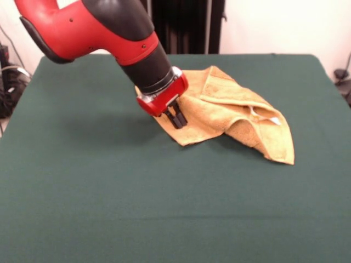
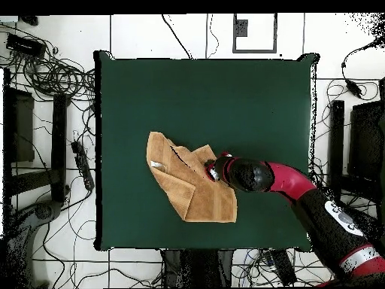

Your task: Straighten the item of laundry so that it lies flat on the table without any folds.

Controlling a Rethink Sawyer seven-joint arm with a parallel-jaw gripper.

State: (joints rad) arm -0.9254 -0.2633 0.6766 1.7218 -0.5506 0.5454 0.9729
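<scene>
A robotics lab: the arm works over a table draped in plain green cloth (no household furniture anywhere). Beyond the table's edges, well away from the fingers, cables sprawl across a white tiled floor among black equipment stands.

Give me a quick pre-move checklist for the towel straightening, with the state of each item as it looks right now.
1. Towel flat with no folds: not ok, a flap is doubled over on it.
2. Towel fully on the table: ok, well inside the edges in the overhead view.
3. Gripper at the towel: ok, its tips are down at the towel's edge.
4. Grip on the cloth: cannot tell, neither view shows whether anything is pinched.
5. White care tag visible: ok, it shows near the folded flap.
6. Room to spread the cloth: ok, bare green table on all sides.
</scene>
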